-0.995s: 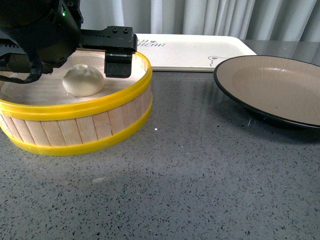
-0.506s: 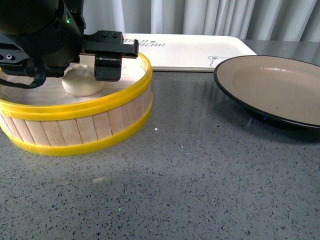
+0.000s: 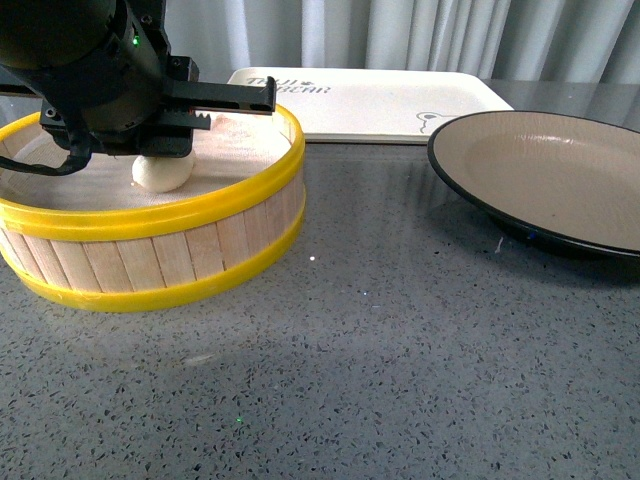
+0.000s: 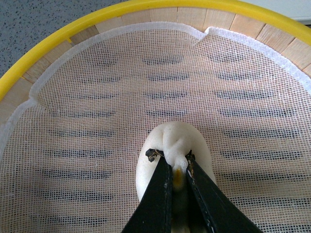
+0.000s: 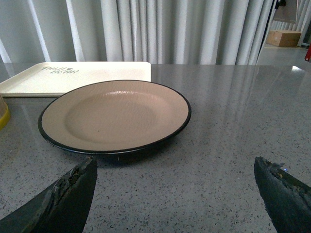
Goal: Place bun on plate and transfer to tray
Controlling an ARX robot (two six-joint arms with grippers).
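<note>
While the left gripper (image 4: pixel 176 164) pinched the twisted top of the one bun (image 4: pixel 198 148), its two fingers nearly together, the bun sat on the mesh liner (image 4: pixel 97 97) inside the single yellow-rimmed steamer basket (image 3: pixel 150 262). One plate (image 3: pixel 470 175) lay on the grey worktop (image 3: pixel 380 360) to the right of the basket, and one cream tray (image 3: pixel 380 100) lay behind both. The right gripper (image 5: pixel 174 170) hung low before the plate, fingers spread wide, holding nothing.

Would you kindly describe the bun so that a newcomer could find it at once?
Look on the grey table for the round yellow-rimmed wooden basket. Inside, on its mesh liner, sits the bun: the only small white doughy lump, pinched by black jaws.
</note>
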